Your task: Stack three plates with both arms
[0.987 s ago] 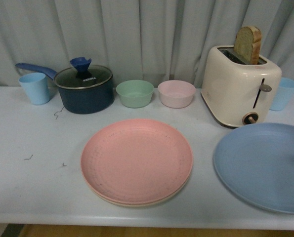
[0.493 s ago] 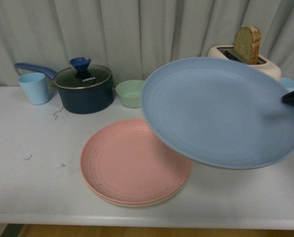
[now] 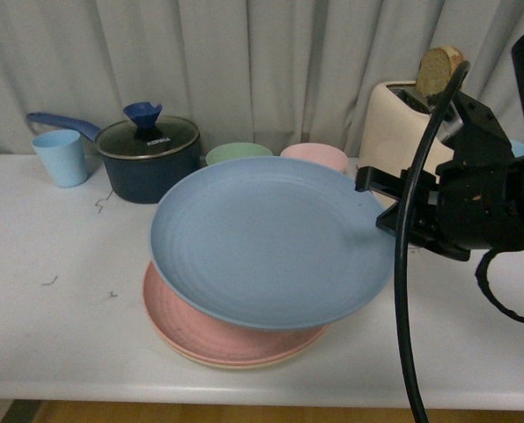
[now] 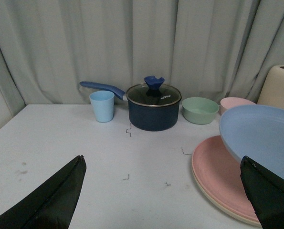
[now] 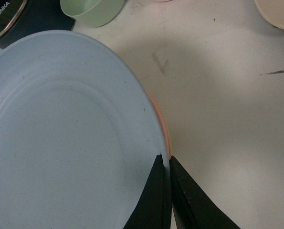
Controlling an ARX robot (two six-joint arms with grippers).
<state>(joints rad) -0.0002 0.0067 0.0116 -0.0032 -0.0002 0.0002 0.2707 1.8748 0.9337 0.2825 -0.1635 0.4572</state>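
My right gripper (image 3: pixel 372 207) is shut on the right rim of the blue plate (image 3: pixel 270 240) and holds it tilted in the air over the pink plate (image 3: pixel 217 339). The pink plate lies on the beige plate (image 3: pixel 270 359), of which only a thin rim shows. In the right wrist view the fingers pinch the blue plate's (image 5: pixel 60 138) edge at my right gripper (image 5: pixel 166 160), with a sliver of pink plate (image 5: pixel 162 126) beneath. My left gripper (image 4: pixel 163 164) is open and empty above the table left of the stack; the pink plate (image 4: pixel 218 176) and blue plate (image 4: pixel 266 136) show there.
A dark pot with a glass lid (image 3: pixel 150 159), a blue cup (image 3: pixel 62 157), a green bowl (image 3: pixel 238 152) and a pink bowl (image 3: pixel 314 156) stand along the back. A cream toaster with bread (image 3: pixel 402 123) stands at the back right behind my right arm.
The blue plate was lifted from the table at the right and carried left; it now hangs lower, over the pink plate. My right arm has come into the front view.
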